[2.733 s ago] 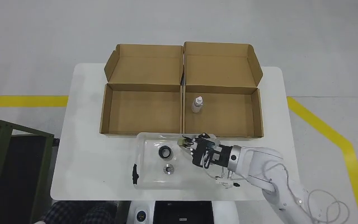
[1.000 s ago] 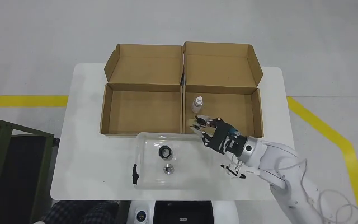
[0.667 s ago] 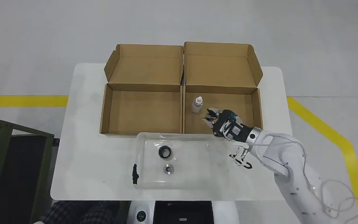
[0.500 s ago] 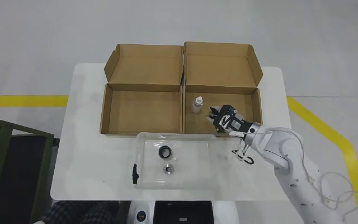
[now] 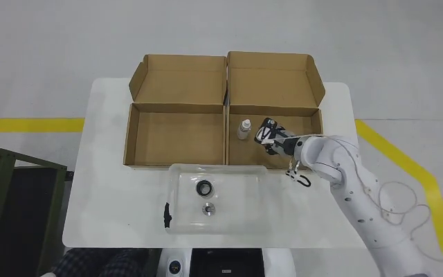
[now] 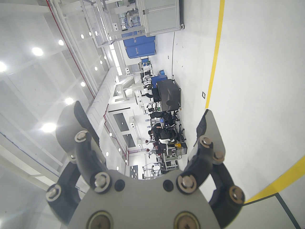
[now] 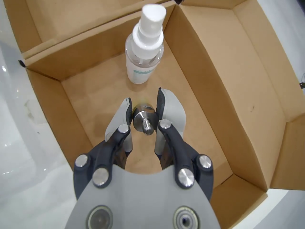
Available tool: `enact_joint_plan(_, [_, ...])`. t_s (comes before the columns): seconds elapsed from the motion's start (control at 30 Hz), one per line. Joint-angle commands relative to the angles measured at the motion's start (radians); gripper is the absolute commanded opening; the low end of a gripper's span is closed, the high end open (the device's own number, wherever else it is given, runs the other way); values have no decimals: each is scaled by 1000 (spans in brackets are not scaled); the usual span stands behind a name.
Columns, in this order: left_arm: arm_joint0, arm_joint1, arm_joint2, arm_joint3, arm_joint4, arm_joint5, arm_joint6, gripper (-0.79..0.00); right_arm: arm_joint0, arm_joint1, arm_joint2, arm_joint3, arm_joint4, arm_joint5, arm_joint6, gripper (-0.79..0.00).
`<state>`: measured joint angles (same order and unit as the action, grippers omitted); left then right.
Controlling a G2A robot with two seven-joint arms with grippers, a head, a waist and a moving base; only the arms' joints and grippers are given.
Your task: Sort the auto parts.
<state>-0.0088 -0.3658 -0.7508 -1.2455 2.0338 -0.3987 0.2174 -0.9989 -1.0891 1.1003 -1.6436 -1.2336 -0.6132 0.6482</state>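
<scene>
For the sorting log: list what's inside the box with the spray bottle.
An upright spray bottle and the right gripper, shut on a threaded metal part. Anything beneath the gripper is hidden.

Top view, as I read it from my station: a white table (image 5: pixel 104 173) on a pale grey floor (image 5: pixel 69 41) crossed by a yellow line (image 5: pixel 41 124). On it are a plain brown cardboard box (image 5: pixel 176 135), a second brown box (image 5: pixel 277 138), a clear tray (image 5: pixel 181 221), a black ring (image 5: pixel 204 188), a silver disc (image 5: pixel 208 208) and a small black piece (image 5: pixel 167 215). Right wrist view: I see the right gripper (image 7: pixel 144 107), pale grey with black pads and dark grey links, a shiny silver threaded part (image 7: pixel 143 120), and a clear spray bottle (image 7: pixel 144 55) with a white cap and a teal-banded white label. Left wrist view: the left gripper (image 6: pixel 141 108) shows me the same grey and black.
</scene>
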Motion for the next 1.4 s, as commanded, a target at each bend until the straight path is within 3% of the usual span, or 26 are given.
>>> enact_joint_plan(0.0, [0,0,0,0,0,0,0,0,20,-5,-21,27,-5,5,8,-785])
enact_joint_plan(0.3, [0,0,0,0,0,0,0,0,62,-19,-80,90,-35,26,23,-779])
enact_joint_plan(0.53, [0,0,0,0,0,0,0,0,80,-27,-107,103,-58,36,31,-594])
enact_joint_plan(0.73, [0,0,0,0,0,0,0,0,83,-31,-115,100,-59,42,32,-493])
enact_joint_plan(1.17, [0,0,0,0,0,0,0,0,-15,-3,9,-97,-36,45,35,-400])
enact_joint_plan(1.37, [0,0,0,0,0,0,0,0,-98,8,56,-218,-14,48,17,-409])
